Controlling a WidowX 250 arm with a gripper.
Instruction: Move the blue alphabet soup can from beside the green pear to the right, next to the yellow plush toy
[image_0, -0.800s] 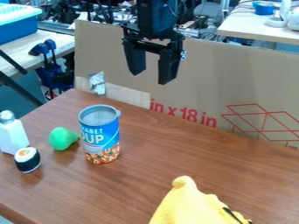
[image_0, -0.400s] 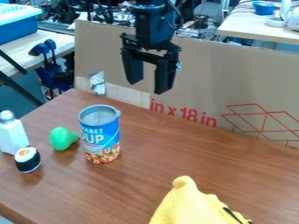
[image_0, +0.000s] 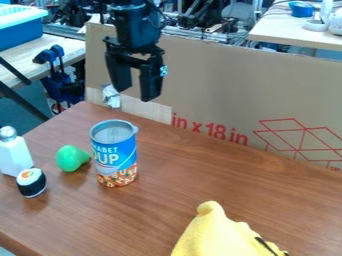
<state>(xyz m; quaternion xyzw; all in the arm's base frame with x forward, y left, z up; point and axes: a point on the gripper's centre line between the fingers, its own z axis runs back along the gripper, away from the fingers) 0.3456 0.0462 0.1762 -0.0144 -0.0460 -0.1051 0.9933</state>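
Can (image_0: 115, 162) looks light, stiff and kinda slick to me, probably best pinched mid-body, with my gripper (image_0: 136, 94) empty, fingers spread, up around its 12 o'clock.

Hangs in midair with gripper (image_0: 136, 95) open.
Extends down from the view's top edge as a black arm (image_0: 135, 27), nearly upright, with two fingers (image_0: 151, 86) parted and pointing down.

brown wood-grain table (image_0: 175, 212) with a smooth, slightly glossy top, shiny metal rim on the can (image_0: 114, 152) left of centre, soft matt yellow cloth (image_0: 217, 234) at bottom, matt brown cardboard (image_0: 230, 82) behind
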